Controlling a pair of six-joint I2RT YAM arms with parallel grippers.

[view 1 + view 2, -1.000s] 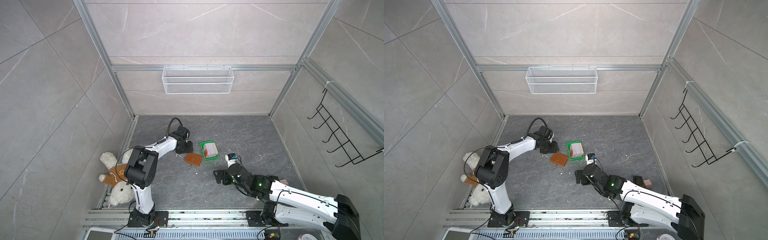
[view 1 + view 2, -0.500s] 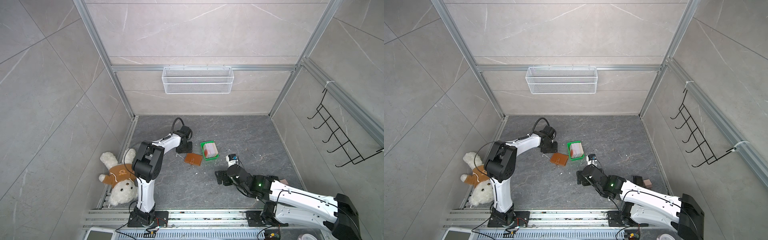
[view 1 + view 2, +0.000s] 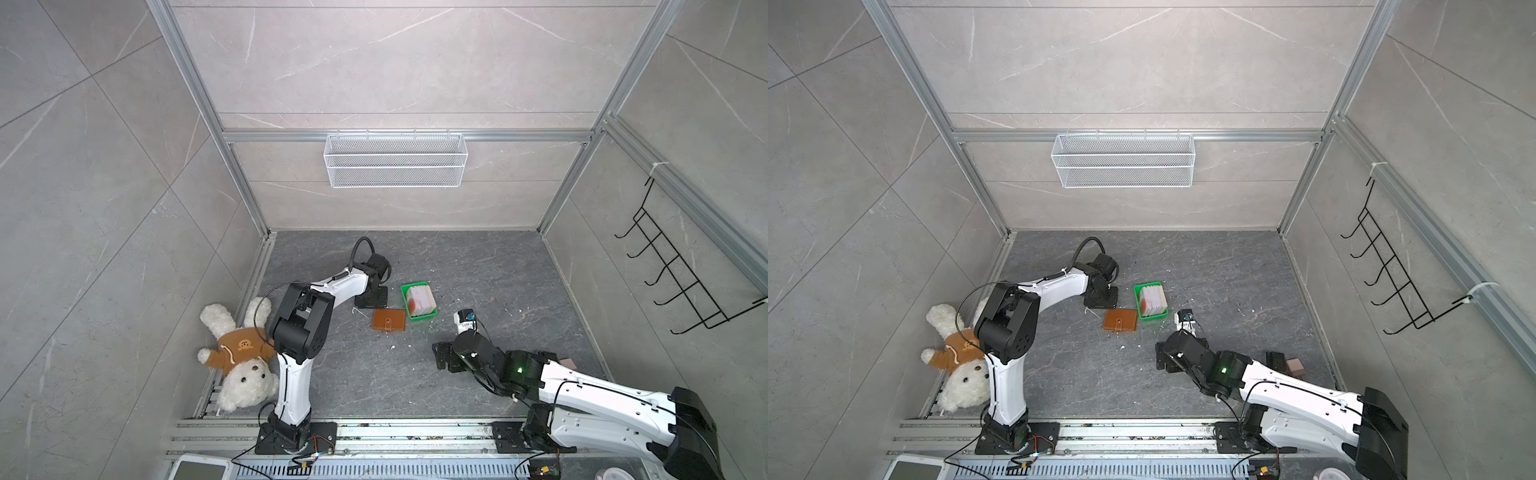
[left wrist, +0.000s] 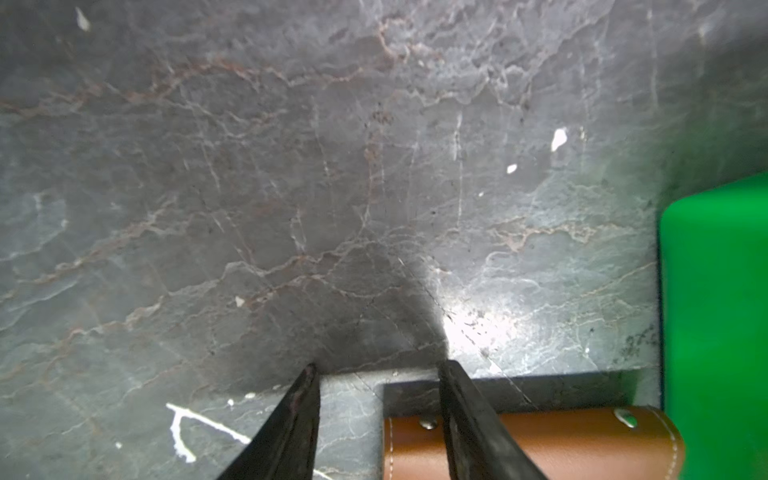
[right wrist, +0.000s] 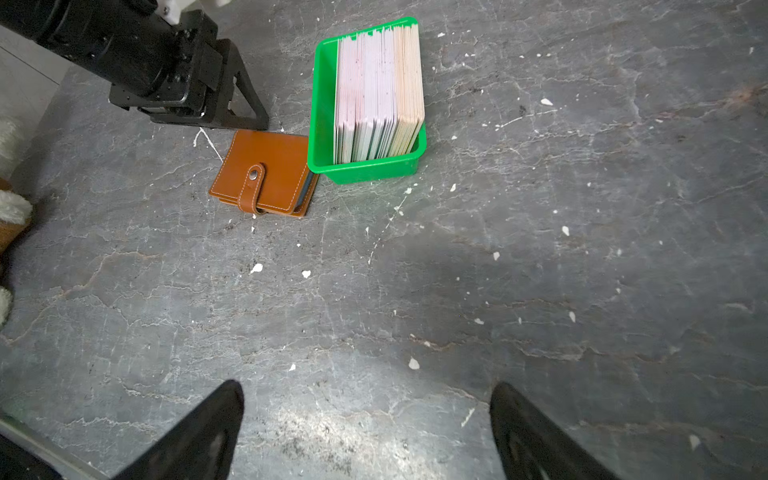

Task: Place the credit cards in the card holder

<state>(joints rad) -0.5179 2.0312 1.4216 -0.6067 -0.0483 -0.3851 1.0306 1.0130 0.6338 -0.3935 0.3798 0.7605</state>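
Right wrist: card holder point(image 5: 266, 174) points tab toward right gripper point(image 5: 368, 388) (wide-open; left gripper point(image 4: 380, 365) half-open, both empty).

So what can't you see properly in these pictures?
- Inside the tan-brown leather card holder: in the right wrist view it is snapped shut, so its sleeves are hidden.
- Faces of the pale plastic credit cards: in the same view only their edges show above the green plastic tray.
- Left gripper: the left wrist view's bottom edge cuts it off. Whether it touches the holder, cannot tell.
- Small brown block: in a top view, too small to identify.
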